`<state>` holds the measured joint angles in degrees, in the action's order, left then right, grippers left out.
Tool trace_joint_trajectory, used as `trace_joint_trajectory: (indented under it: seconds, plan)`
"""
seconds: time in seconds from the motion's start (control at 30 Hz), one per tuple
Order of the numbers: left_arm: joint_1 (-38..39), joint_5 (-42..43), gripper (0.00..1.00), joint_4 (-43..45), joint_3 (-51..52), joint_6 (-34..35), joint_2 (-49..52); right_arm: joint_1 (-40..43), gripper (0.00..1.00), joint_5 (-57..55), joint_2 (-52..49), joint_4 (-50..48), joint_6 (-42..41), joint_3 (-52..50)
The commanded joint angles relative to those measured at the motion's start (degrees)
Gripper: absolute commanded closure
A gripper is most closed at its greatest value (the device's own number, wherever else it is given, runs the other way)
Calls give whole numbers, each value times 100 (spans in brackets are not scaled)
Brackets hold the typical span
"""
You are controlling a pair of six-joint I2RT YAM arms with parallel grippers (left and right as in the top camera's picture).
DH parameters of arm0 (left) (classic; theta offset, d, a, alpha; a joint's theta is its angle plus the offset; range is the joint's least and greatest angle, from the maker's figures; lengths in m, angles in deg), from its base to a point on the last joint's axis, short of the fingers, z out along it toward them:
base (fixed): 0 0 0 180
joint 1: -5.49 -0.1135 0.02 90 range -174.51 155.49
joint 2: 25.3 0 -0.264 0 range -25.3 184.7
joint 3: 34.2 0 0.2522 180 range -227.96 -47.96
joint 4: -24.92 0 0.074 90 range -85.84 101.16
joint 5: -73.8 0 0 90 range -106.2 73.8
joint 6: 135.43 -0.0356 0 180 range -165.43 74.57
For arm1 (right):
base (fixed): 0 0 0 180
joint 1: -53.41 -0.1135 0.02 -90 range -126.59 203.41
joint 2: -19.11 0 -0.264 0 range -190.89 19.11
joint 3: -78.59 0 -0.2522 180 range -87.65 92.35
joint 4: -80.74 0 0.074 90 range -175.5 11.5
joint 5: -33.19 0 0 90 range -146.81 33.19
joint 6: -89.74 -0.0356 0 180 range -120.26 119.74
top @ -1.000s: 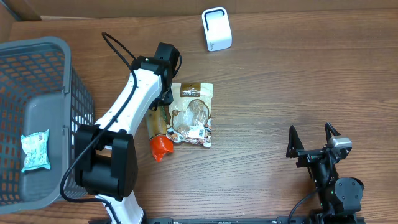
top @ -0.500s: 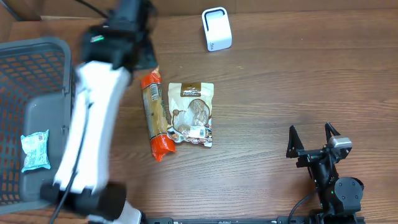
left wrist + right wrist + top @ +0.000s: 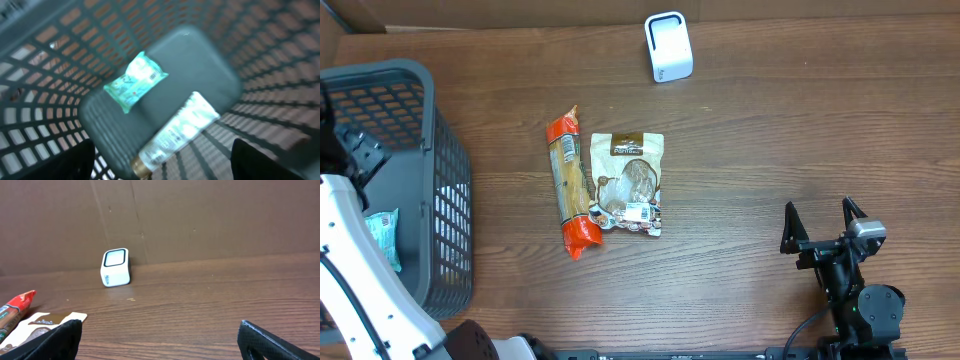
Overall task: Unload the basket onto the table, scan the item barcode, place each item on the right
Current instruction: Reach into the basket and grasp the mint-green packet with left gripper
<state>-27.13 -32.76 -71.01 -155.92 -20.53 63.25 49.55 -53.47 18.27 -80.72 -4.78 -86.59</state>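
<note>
Two items lie side by side mid-table: a long orange-ended snack pack (image 3: 570,185) and a brown pouch (image 3: 628,183) with a white barcode label. The white scanner (image 3: 668,46) stands at the far edge, also seen from the right wrist as the scanner (image 3: 115,267). My left gripper (image 3: 355,150) hovers over the grey basket (image 3: 380,72). In its wrist view the left gripper (image 3: 160,165) is open and holds nothing, above a teal packet (image 3: 135,80) and a white tube (image 3: 177,132) on the basket floor. My right gripper (image 3: 825,225) rests open near the front right.
The basket fills the left edge of the table, and the teal packet (image 3: 385,235) shows through its open top. A cardboard wall (image 3: 200,215) stands behind the scanner. The orange pack's end (image 3: 17,302) and the pouch's corner (image 3: 45,325) show at the right wrist view's left.
The left gripper moved away from the orange pack, which still lies beside the pouch. The left arm swung left to over the basket, jaws wider. The right arm has not moved.
</note>
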Motion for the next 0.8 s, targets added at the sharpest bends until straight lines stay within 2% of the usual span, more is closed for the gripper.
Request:
trace_joint_trajectory:
  seconds: [0.0,0.13,0.33,0.43,0.77]
  plan:
    - [-461,494,23,540,909,-457,-114,-26,0,-72,68,-24,-42,-61]
    - [-599,787,23,1471,1709,-1130,-157,-26,0,-72,68,-24,-42,-61]
    - [-577,516,20,2708,2632,-2920,-105,-26,0,-72,68,-24,-42,-61]
    - [-634,109,17,3071,2944,-3032,-48,-26,0,-72,68,-24,-42,-61]
    - [-835,101,13,3934,3550,-3858,520,-26,0,-72,68,-24,-42,-61]
